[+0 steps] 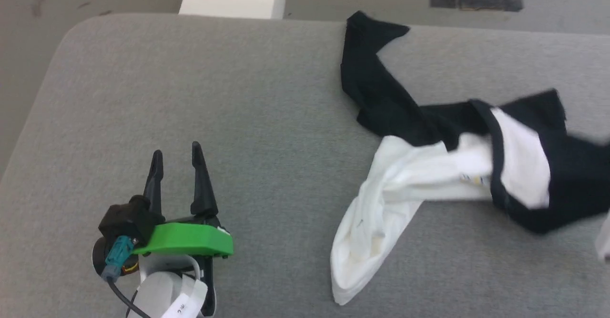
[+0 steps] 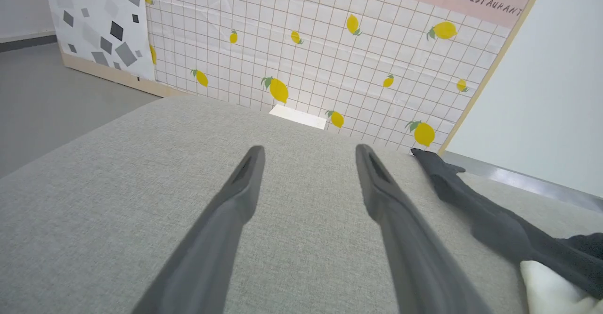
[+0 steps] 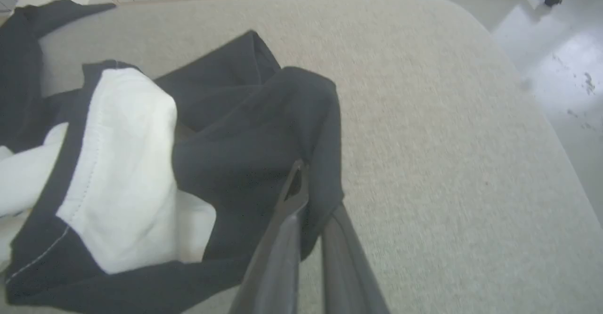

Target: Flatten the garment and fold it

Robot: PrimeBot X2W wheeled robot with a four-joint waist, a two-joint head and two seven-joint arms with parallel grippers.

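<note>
Head view is showing the grey tabletop carrying the garment bunched on its right half, its long axis running from a black sleeve pointing at the far edge down to a white end pointing at the near edge. Right wrist view is adding the right gripper, fingers clamped on a black fold, while left wrist view is showing a lemon-patterned wall panel beyond the far edge. The left gripper is hovering well apart from the cloth, fingers spread.
</note>
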